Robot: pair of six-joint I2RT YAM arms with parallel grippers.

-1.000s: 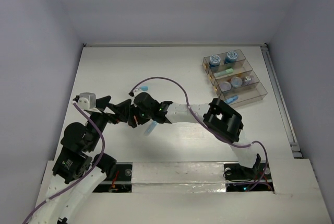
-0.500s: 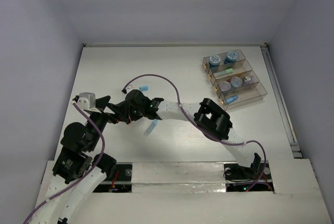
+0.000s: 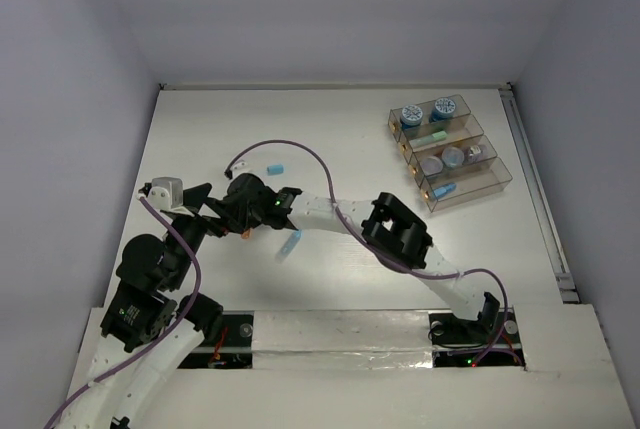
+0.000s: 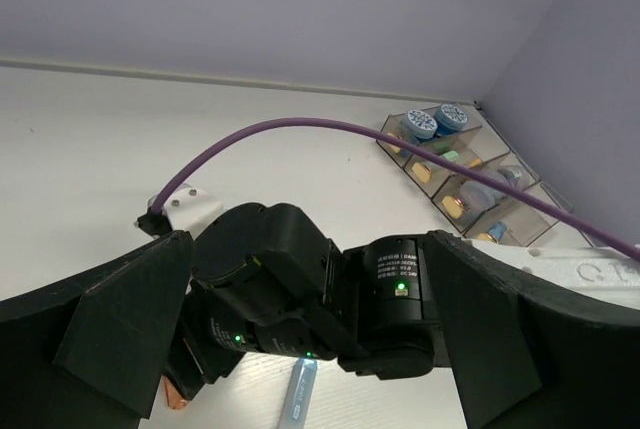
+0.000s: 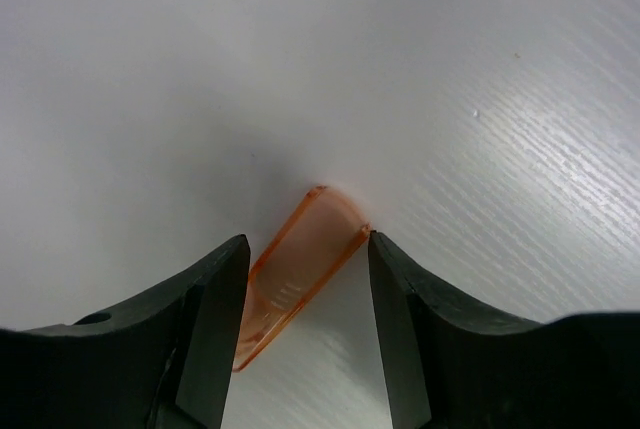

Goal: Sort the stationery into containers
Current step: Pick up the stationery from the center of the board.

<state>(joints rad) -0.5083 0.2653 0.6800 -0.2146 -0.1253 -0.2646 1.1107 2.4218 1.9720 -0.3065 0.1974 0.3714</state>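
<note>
Your right gripper [image 5: 307,249] is down at the table [image 3: 200,129] with its jaws about half open, one on each side of the orange stick [image 5: 300,269]. The right finger [image 5: 420,319] touches the stick's far corner and the left finger [image 5: 200,329] sits hard against its flank, but you cannot tell whether the stick is actually pinched. It lies flat on the white surface. Its long axis runs diagonally across the gap, with the squared end pointing up and to the right in the wrist view and the near end tucked beside the left finger. From above, it sits left of centre, well apart from the containers [image 3: 450,149] at the far right. A light-blue stick [image 3: 290,243] lies slanted just beside it. Your left gripper [image 4: 310,339] is spread wide and holds nothing.
</note>
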